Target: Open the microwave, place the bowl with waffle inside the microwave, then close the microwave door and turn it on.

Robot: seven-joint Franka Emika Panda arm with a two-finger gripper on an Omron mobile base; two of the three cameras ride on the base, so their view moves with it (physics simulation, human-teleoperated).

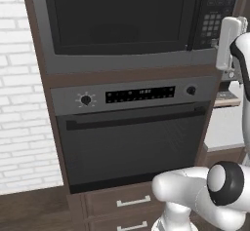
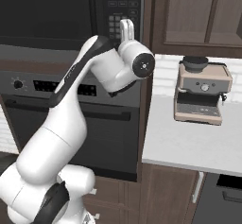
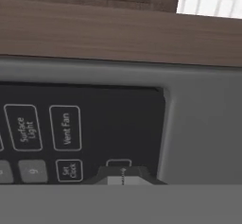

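Tool (image 3: 123, 176) shut, empty, at microwave (image 1: 122, 25) keypad (image 3: 80, 133); buttons read "Surface Light", "Vent Fan", "Set Clock".

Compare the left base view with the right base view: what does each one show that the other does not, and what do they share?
Left base view alone: the wide stretch of white brick wall left of the oven.

Right base view alone: the whole coffee machine standing on the white counter, with wooden cabinets above.

Both: the microwave, its door closed, its keypad panel with the shut gripper raised before it, the wall oven and drawers below, and the white arm.
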